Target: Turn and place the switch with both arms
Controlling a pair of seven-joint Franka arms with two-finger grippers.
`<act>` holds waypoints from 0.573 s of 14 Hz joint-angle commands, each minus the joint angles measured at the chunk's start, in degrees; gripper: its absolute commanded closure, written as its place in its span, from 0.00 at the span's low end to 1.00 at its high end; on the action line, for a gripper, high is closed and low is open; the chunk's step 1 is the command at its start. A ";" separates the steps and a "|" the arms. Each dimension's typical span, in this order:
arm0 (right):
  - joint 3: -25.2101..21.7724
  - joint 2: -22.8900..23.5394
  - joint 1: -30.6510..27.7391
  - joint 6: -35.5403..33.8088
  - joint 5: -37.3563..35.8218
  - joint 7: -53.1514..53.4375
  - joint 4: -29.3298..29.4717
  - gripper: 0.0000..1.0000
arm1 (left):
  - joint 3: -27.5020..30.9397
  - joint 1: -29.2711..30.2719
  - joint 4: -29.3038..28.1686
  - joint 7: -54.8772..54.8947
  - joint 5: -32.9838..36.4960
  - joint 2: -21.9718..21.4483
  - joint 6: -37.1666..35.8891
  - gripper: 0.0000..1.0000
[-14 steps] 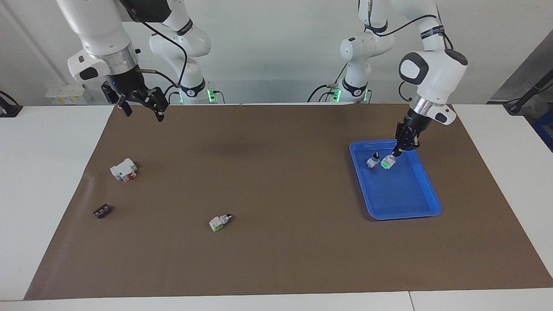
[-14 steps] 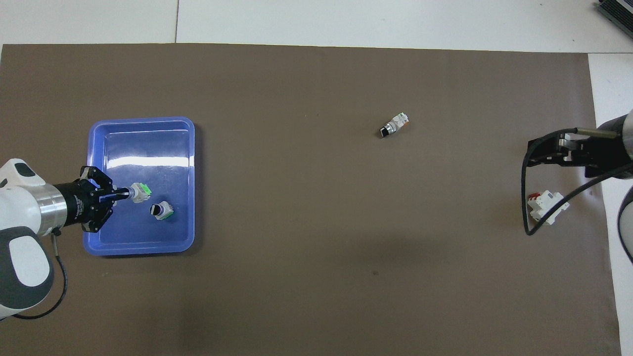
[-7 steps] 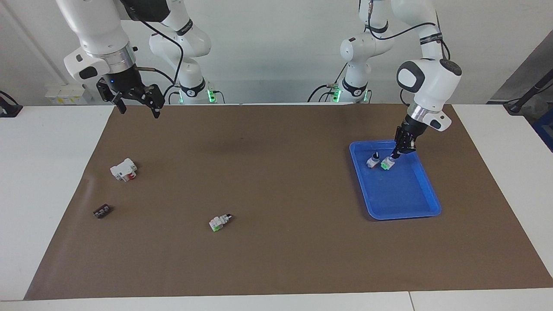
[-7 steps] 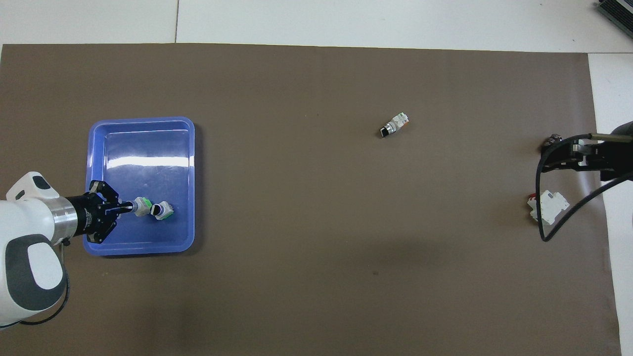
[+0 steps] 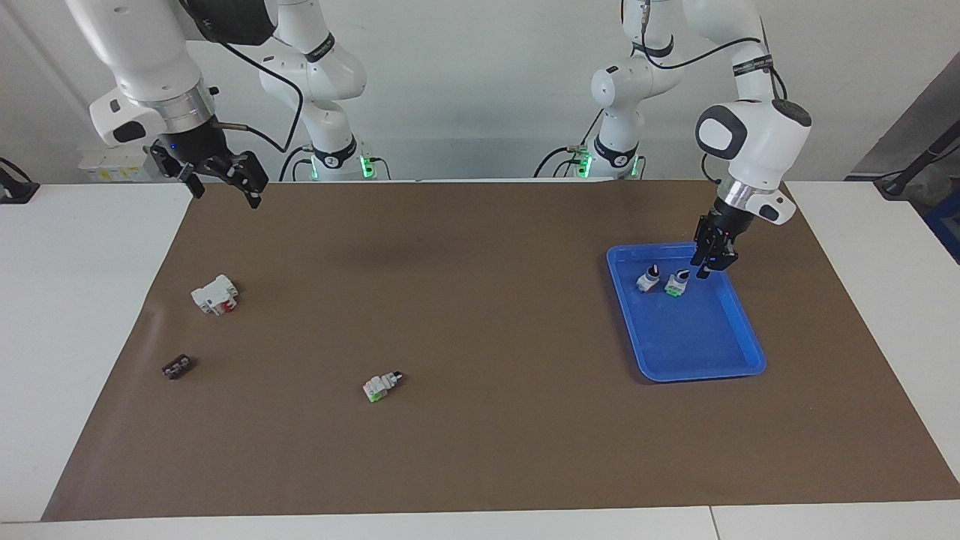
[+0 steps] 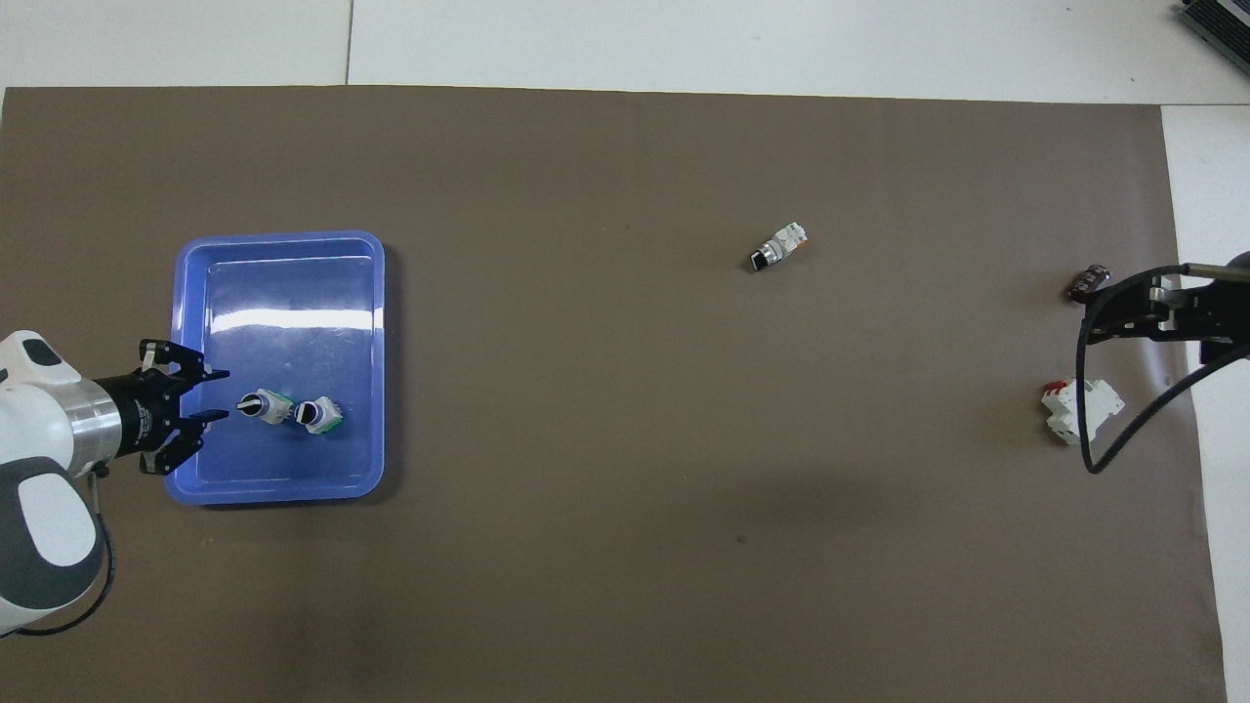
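Two switches stand side by side, knobs up, in the blue tray [image 6: 283,237]: one switch [image 6: 262,406] [image 5: 677,283] and a second switch [image 6: 319,416] [image 5: 646,279]. My left gripper [image 6: 217,393] [image 5: 705,265] is open just beside the first one, over the tray's edge, touching nothing. A third switch [image 5: 382,385] [image 6: 777,248] lies on its side on the brown mat, farther from the robots. My right gripper [image 5: 225,193] [image 6: 1099,317] hangs open and empty, high over the mat's corner at its own end.
A white block with a red part [image 5: 215,294] [image 6: 1079,410] and a small black terminal strip [image 5: 177,367] [image 6: 1089,281] lie on the mat toward the right arm's end. The right arm's cable [image 6: 1123,444] loops above the block.
My left gripper opened, let go of the switch in the tray and drew back; the switch now stands beside the other one. My right gripper moved outward toward its end.
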 commanded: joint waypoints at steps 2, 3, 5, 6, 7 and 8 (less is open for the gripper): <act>0.54 -1.34 -0.26 -0.38 0.85 -1.28 -1.07 0.00 | -0.46 -0.50 5.72 0.66 1.05 0.11 -0.68 0.00; 0.63 -1.34 -0.09 -0.38 0.85 -1.28 -1.07 0.00 | -0.46 -1.90 6.16 1.18 1.14 0.02 -0.77 0.00; 0.63 -1.34 -0.61 -0.29 0.85 -1.46 -1.07 0.00 | -0.46 -4.02 6.95 8.52 1.14 0.11 -0.51 0.00; 0.54 -1.34 -0.70 -0.38 0.85 -1.46 -1.07 0.00 | -0.46 -4.11 7.39 14.49 1.14 0.20 -0.50 0.00; 0.54 -1.34 -0.70 -0.38 0.85 -1.46 -1.07 0.00 | -0.37 -4.72 7.49 21.42 1.14 0.37 -0.50 0.00; 0.54 -1.34 -0.70 -0.38 0.85 -1.46 -1.07 0.00 | -0.37 -5.60 7.49 28.71 1.14 0.37 -0.42 0.00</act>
